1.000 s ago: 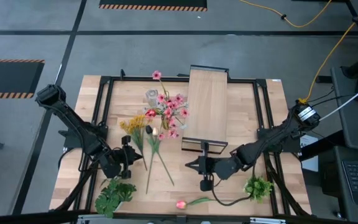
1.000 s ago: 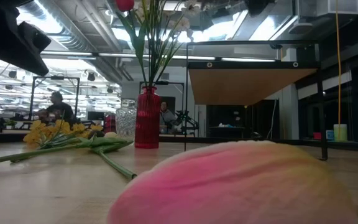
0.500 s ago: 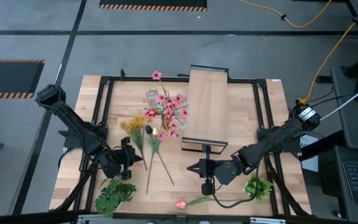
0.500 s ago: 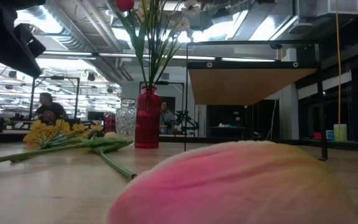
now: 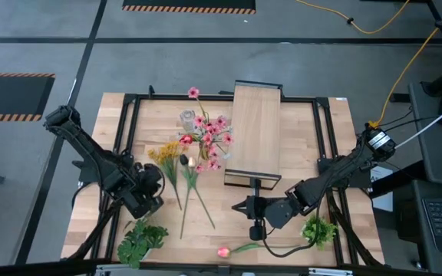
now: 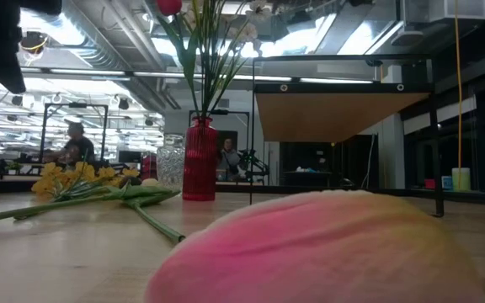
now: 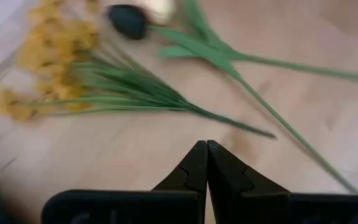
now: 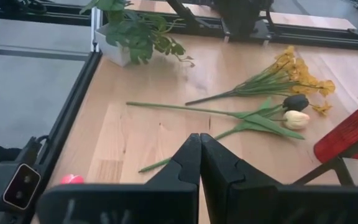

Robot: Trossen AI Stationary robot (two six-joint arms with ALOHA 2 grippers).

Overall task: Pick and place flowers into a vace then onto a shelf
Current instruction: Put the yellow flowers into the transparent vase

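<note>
Yellow daisies point(image 5: 165, 154) lay beside the clear vase point(image 5: 186, 119), near the left gripper point(image 7: 206, 149); the right gripper point(image 8: 199, 144) waited. Both were closed and empty. Best practice: open wide, then pinch mid-stem.

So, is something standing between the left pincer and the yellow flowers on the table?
Nothing visible does. The left pincer, shut, faces the yellow flowers across bare table; only open wood lies between them.
</note>
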